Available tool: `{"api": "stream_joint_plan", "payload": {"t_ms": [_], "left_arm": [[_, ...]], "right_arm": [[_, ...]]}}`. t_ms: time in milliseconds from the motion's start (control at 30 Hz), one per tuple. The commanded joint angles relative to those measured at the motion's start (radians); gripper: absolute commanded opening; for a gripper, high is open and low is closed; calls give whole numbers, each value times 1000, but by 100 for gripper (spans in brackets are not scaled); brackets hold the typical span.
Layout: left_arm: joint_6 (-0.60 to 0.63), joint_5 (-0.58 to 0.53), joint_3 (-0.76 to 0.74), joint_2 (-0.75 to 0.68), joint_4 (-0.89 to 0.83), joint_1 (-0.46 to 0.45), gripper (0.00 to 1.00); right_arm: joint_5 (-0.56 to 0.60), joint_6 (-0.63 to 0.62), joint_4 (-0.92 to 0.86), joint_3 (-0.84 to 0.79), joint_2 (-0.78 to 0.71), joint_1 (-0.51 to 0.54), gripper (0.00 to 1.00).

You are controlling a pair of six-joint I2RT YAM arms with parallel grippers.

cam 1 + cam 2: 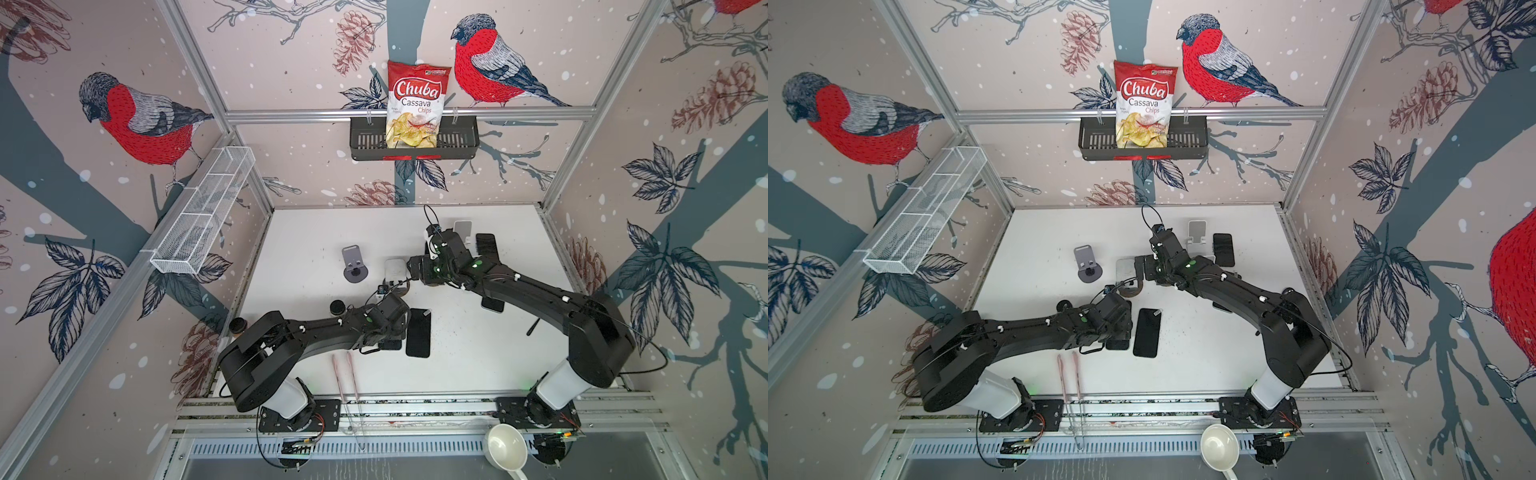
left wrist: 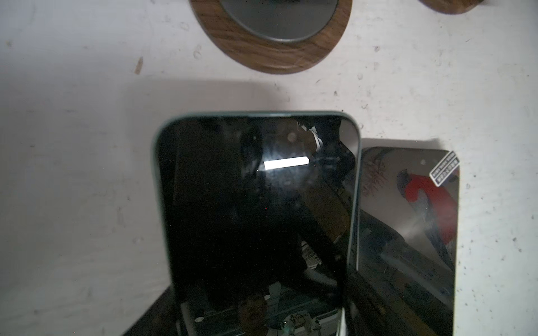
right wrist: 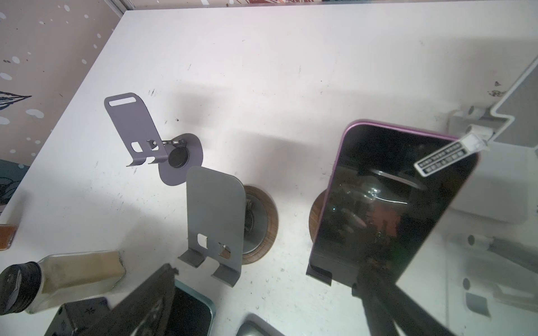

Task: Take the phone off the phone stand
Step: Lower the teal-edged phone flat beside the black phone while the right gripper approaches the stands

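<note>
Left gripper [image 1: 390,338] grasps a teal-edged dark phone [image 2: 256,218]; right gripper [image 1: 424,270], jaws spread wide, should pinch the purple-rimmed dark phone [image 3: 390,197] by its sides — then lift it clear of the wooden-based stand [image 3: 316,216] and its lip.

Bird wallpaper [image 1: 291,62], perhaps scuffed white table [image 1: 478,365]

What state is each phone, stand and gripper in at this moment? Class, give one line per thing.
Purple-edged phone: propped on a dark stand, screen dark.
Green-edged phone: gripped by the left gripper, off any stand.
Black phone: lying flat on the table.
Grey stand: empty.
Purple stand: empty.
White stand: empty.
Left gripper: shut on the green-edged phone.
Right gripper: open, close to the purple-edged phone.
</note>
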Motion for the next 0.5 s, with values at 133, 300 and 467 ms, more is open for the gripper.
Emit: {"api": "stream_joint_plan", "payload": {"t_ms": [133, 300, 467], "left_arm": [[-7, 32, -8, 21, -34, 0, 70], [-9, 63, -24, 1, -37, 0, 71], [-9, 79, -27, -22, -69, -3, 72]], "right_arm": [[4, -7, 12, 17, 17, 5, 99], [2, -5, 15, 15, 20, 7, 99], [5, -2, 18, 7, 20, 7, 99]]}}
